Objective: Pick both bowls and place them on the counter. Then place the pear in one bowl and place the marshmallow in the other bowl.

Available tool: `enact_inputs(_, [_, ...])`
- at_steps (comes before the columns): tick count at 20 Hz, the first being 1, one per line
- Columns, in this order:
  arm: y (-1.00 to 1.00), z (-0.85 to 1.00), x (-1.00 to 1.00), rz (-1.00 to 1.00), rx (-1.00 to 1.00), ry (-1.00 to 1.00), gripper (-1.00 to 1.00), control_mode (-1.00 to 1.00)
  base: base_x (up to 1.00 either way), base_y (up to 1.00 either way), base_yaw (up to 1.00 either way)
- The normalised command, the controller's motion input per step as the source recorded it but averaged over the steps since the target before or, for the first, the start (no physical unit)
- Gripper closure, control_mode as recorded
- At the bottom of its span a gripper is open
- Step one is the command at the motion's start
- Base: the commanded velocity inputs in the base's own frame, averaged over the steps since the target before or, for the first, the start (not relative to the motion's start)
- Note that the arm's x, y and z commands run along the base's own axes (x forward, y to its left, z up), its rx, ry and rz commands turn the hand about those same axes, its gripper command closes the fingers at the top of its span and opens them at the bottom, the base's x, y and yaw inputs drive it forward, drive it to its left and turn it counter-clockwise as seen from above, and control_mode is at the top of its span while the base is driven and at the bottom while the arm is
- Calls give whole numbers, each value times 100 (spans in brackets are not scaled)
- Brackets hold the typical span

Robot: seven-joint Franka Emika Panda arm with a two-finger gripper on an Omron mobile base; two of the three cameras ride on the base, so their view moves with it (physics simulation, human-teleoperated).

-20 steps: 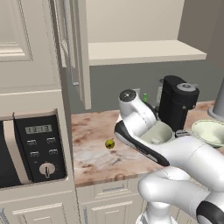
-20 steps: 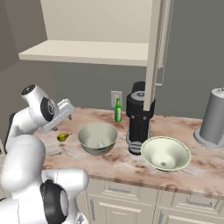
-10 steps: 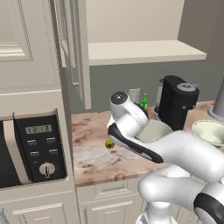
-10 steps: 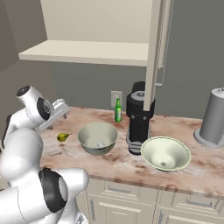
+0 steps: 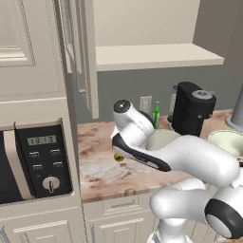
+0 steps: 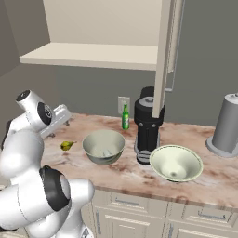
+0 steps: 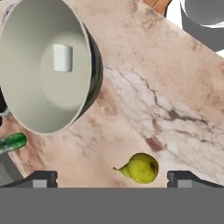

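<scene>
Your claw [image 7: 112, 178] hangs over the bench [image 7: 175, 87] with its tips spread as wide as they go and nothing between them. The pear [image 7: 140, 168] lies on the stone right ahead of the claw, between the two tips and a little toward the right one, its stem end pointing at the left tip. Both bowls already stand on the bench: the deep grey-green bowl [image 7: 48, 65] sits beyond the claw to its left, with the marshmallow [image 7: 62, 57] resting inside it, so judge the pear as the step in hand. Centre the claw over the fruit's fat body, not the tapering neck, then come straight down until the tips flank it just above the stone before you close. It is round and glossy and will likely roll if one tip arrives first, so close slowly and evenly. Its home should be the wide shallow bowl [image 6: 176, 163], well away past the dark coffee machine [image 6: 148, 123]; lift high enough to clear the deep bowl's rim.
</scene>
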Motion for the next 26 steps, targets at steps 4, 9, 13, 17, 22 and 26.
enact_inputs(4, [18,-21,0,-31,2,1,-100,-100,0,0,0])
enact_inputs(9, [-11,-4,0,-12,8,3,-100,-100,0,0,0])
enact_inputs(13, [-1,-14,0,-13,17,2,-100,-100,0,0,0])
enact_inputs(17, [0,-27,0,-17,25,0,-100,-100,0,0,0])
enact_inputs(22, [0,-26,0,-18,25,0,-100,-100,0,0,0])
enact_inputs(26, [0,-28,2,-21,15,0,-100,-100,0,0,0])
